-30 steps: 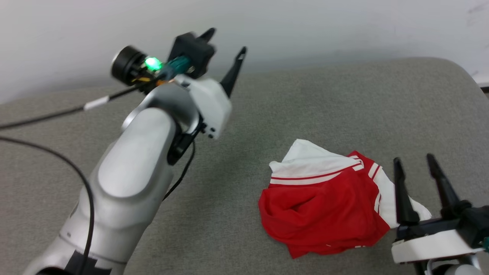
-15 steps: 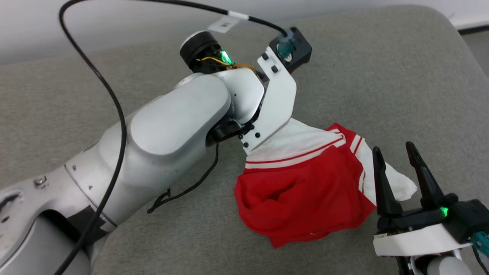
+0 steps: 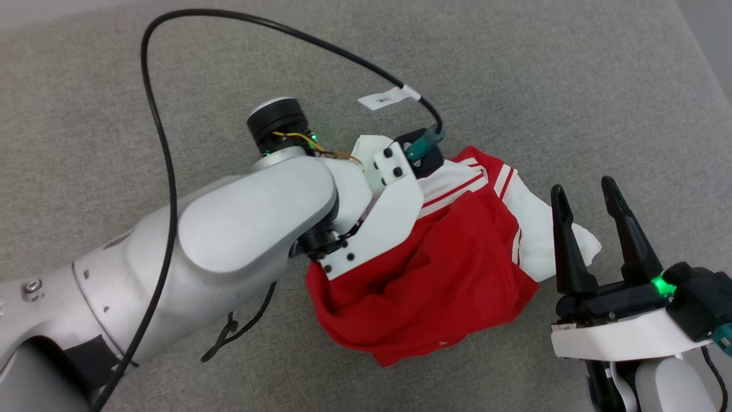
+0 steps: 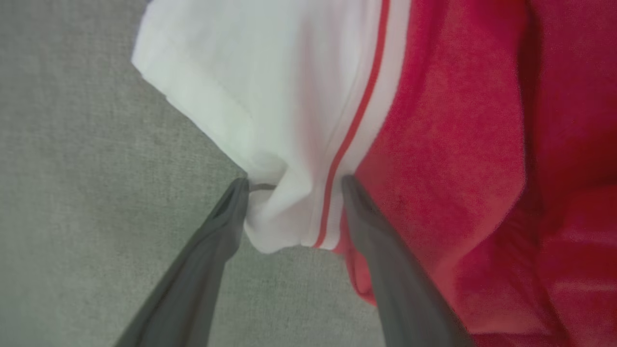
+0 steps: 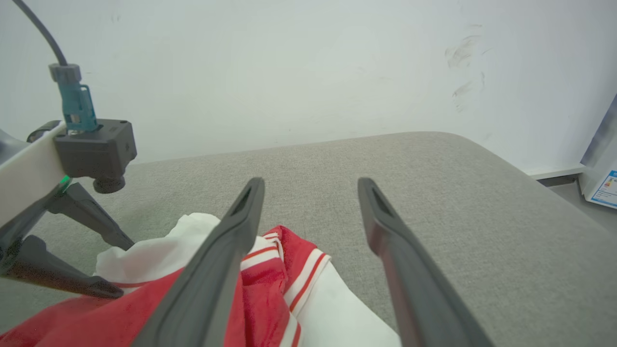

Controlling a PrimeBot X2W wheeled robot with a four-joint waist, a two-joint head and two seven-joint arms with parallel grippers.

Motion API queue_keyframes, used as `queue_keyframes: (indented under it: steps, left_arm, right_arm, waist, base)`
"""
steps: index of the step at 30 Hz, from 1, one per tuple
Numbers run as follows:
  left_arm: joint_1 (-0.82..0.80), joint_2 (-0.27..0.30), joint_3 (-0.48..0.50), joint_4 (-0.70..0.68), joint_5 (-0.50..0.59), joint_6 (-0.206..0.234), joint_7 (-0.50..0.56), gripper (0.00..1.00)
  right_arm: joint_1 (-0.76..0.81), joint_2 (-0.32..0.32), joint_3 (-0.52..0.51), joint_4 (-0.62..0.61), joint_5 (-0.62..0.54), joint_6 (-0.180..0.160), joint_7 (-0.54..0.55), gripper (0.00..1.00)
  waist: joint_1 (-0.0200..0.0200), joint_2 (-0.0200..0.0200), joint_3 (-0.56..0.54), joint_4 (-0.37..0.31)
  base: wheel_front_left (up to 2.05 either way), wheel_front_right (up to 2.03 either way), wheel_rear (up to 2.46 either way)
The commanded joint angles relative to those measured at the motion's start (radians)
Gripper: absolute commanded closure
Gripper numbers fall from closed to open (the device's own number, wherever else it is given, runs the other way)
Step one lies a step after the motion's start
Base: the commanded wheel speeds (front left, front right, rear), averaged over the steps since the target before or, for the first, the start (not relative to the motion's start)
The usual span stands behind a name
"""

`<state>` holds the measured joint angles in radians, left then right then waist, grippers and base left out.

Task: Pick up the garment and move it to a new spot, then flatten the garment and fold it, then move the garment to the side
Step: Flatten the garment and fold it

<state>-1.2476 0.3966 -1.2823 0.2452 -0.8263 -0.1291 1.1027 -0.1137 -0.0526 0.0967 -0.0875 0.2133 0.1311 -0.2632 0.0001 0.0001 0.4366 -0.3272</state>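
Note:
The garment point(image 3: 434, 286) lies crumpled on the grey cushion, red body toward me, white sleeves point(image 3: 537, 229) with red-white trim at the far and right sides. Its lettering is hidden. My left gripper point(image 4: 295, 183) is open and points down onto the far white sleeve point(image 4: 250, 86), one finger on each side of a bunched fold by the red stripe. In the head view the left wrist point(image 3: 389, 217) covers those fingers. The right wrist view shows the left gripper point(image 5: 120, 267) spread over the cloth. My right gripper point(image 3: 583, 189) stands open just right of the garment point(image 5: 270, 274), holding nothing.
The grey fabric surface point(image 3: 514, 68) stretches all round the garment and curves down at its right end point(image 5: 530, 193). A white wall point(image 5: 289, 72) rises behind it. A black cable point(image 3: 154, 114) arcs over my left arm. A pale box point(image 5: 602, 188) stands beyond the right end.
My left arm has swung down from a raised pose onto the garment's far white sleeve. The head camera has tilted downward. The right gripper has kept its place beside the garment.

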Motion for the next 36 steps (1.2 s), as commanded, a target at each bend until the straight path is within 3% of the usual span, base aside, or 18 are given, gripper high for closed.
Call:
queue_keyframes:
  steps: [1,7,8,9,10,18,22,32,36]
  left_arm:
    - [0.03,0.013,0.001,-0.008,0.017,0.001,0.016,0.0]
    - [0.121,0.065,-0.015,-0.031,0.07,0.001,0.086,0.0]
    - [0.134,0.073,-0.019,-0.04,0.075,0.001,0.098,0.54]
    - [0.142,0.082,-0.019,-0.039,0.068,0.001,0.092,0.93]
    - [0.147,0.086,-0.019,-0.039,0.064,0.001,0.086,1.0]
    - [0.099,0.092,0.0,-0.098,0.083,0.002,-0.068,1.0]
    - [0.075,0.106,0.001,-0.104,0.076,0.002,-0.233,1.0]
    - [0.1,0.231,0.014,-0.056,0.075,0.003,-0.52,1.0]
    - [0.156,0.299,0.03,-0.071,0.063,0.042,-0.572,1.0]
  right_arm:
    - [-0.019,0.004,0.001,-0.005,0.01,-0.001,-0.002,0.0]
    - [-0.036,0.004,0.019,-0.007,0.018,-0.001,-0.002,0.0]
    - [-0.037,0.004,0.021,-0.006,0.018,-0.001,-0.002,0.0]
    - [-0.038,0.004,0.023,-0.004,0.017,-0.001,-0.002,0.0]
    - [-0.037,0.004,0.023,-0.002,0.016,-0.001,-0.002,0.0]
    - [-0.008,0.004,0.012,0.011,-0.003,-0.001,-0.002,0.0]
    - [0.029,0.004,-0.01,0.02,-0.023,-0.001,-0.002,0.0]
    - [0.126,0.003,-0.038,0.054,-0.051,-0.001,-0.002,0.0]
    - [0.162,0.003,-0.045,0.072,-0.054,-0.001,-0.002,0.0]
  waist:
    - [-0.0001,-0.0001,0.025,-0.013]
    - [-0.0001,-0.0001,0.053,-0.018]
    - [-0.0001,-0.0001,0.054,-0.017]
    - [-0.0001,-0.0001,0.054,-0.014]
    - [-0.0001,-0.0001,0.05,-0.011]
    - [-0.0001,-0.0001,-0.032,0.041]
    - [-0.0001,-0.0001,-0.106,0.098]
    - [-0.0001,-0.0001,-0.249,0.264]
    - [-0.0001,-0.0001,-0.282,0.308]
  base:
    - [0.0,0.0,0.0]
    - [0.0,0.0,0.0]
    - [0.0,0.0,0.0]
    - [0.0,0.0,0.0]
    - [0.0,0.0,0.0]
    - [0.0,0.0,0.0]
    - [0.0,0.0,0.0]
    - [0.0,0.0,0.0]
    - [0.0,0.0,0.0]
